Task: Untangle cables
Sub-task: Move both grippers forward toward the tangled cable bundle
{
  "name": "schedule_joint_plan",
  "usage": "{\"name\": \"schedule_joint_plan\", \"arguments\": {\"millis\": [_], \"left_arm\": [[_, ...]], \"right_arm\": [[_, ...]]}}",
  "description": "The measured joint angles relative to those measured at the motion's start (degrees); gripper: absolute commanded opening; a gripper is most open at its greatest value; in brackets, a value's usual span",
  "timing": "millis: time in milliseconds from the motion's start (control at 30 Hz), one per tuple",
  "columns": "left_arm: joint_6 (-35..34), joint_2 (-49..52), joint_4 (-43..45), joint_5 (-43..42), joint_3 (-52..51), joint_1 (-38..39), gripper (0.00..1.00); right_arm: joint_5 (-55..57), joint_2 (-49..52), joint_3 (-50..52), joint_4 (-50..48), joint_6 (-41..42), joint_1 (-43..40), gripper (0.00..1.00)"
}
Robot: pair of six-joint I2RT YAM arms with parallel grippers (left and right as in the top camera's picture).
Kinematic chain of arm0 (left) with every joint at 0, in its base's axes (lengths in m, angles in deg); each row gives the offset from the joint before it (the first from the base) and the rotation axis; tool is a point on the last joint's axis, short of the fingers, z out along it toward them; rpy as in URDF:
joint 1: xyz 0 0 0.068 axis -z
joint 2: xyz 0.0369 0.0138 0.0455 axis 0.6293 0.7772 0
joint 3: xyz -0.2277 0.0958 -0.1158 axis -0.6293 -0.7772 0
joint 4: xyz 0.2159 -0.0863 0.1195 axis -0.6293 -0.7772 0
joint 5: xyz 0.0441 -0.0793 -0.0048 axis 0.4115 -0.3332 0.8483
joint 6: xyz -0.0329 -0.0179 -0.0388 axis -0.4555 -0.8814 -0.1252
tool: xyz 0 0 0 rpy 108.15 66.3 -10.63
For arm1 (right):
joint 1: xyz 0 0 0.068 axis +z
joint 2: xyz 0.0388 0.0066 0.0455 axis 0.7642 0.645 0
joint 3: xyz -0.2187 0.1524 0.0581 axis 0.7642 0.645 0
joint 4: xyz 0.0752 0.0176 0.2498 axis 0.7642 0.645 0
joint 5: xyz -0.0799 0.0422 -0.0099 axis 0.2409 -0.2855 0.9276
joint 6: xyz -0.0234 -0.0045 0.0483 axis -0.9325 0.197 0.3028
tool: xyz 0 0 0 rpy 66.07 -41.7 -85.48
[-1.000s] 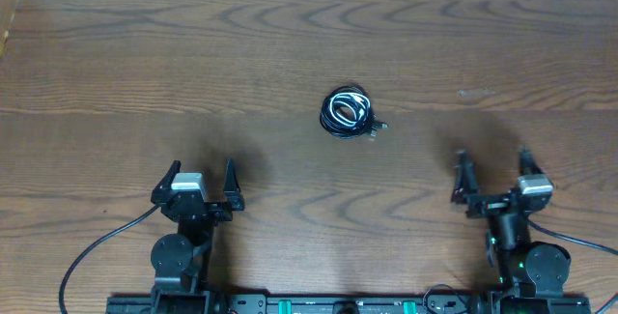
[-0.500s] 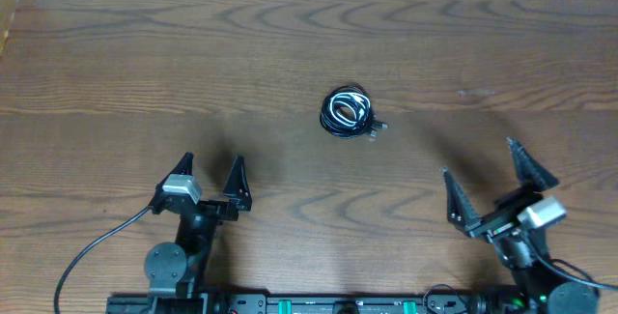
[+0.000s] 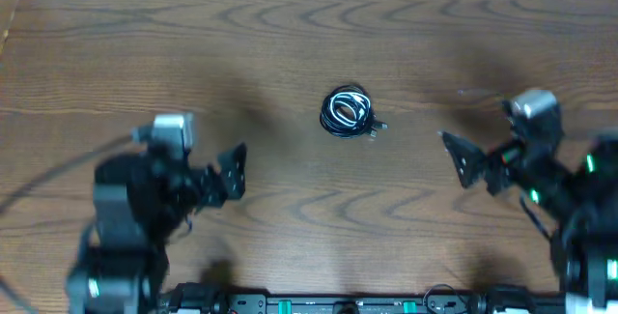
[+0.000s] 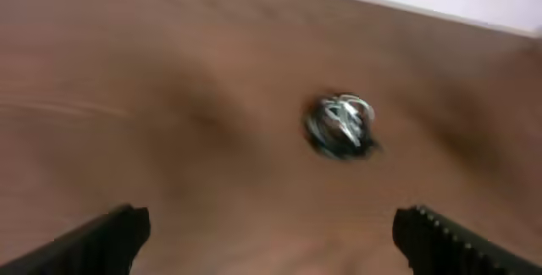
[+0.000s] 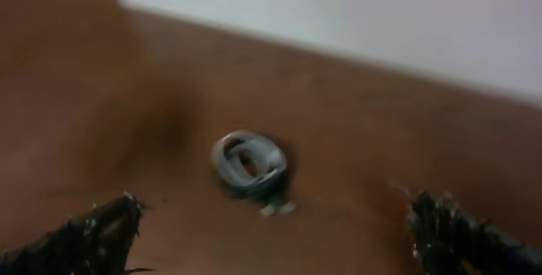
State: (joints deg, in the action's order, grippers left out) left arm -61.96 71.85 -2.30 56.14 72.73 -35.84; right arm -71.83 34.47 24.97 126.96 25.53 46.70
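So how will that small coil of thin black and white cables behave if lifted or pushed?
The coil of black and white cables is thin cord, so probably floppy and light; lifted by one loop, it would likely sag or partly uncoil. Lying flat on the brown wooden table, it should slide rather than roll.

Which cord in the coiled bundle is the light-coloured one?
The white cord, looping through the middle; the black cords form the darker outer ring around it.

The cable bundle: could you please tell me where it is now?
Seen overhead, the cable bundle lies on the wooden table, just right of centre, ahead of and between the left gripper and right gripper.
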Motion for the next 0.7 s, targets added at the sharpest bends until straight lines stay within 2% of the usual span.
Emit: {"name": "schedule_joint_plan", "arguments": {"millis": [67,200,300,400,567,700], "left_arm": [[0.2,5.9,-1.8,-5.0,4.4,0.0,0.98],[0.5,13.7,-1.9,-11.7,6.6,0.3,0.98],[0.4,19.0,-2.0,-13.8,6.7,1.4,0.98],[0.4,26.3,-4.5,-13.3,8.0,4.6,0.98],[0.4,38.9,-11.1,-6.7,16.2,10.9,0.98],[0.1,45.7,-5.3,-3.6,20.5,14.3,0.98]], "right_arm": [[-6.1,5.2,-1.0,1.2,0.7,0.0,0.99],[-16.0,13.4,-1.3,2.0,2.6,0.0,0.98],[-17.3,17.9,-1.3,1.6,5.8,0.1,0.95],[-13.7,21.8,-1.6,4.3,9.7,1.8,0.99],[-1.8,25.7,-5.8,14.8,12.2,8.1,0.99],[6.3,27.0,-10.3,16.7,13.0,11.0,0.99]]}}
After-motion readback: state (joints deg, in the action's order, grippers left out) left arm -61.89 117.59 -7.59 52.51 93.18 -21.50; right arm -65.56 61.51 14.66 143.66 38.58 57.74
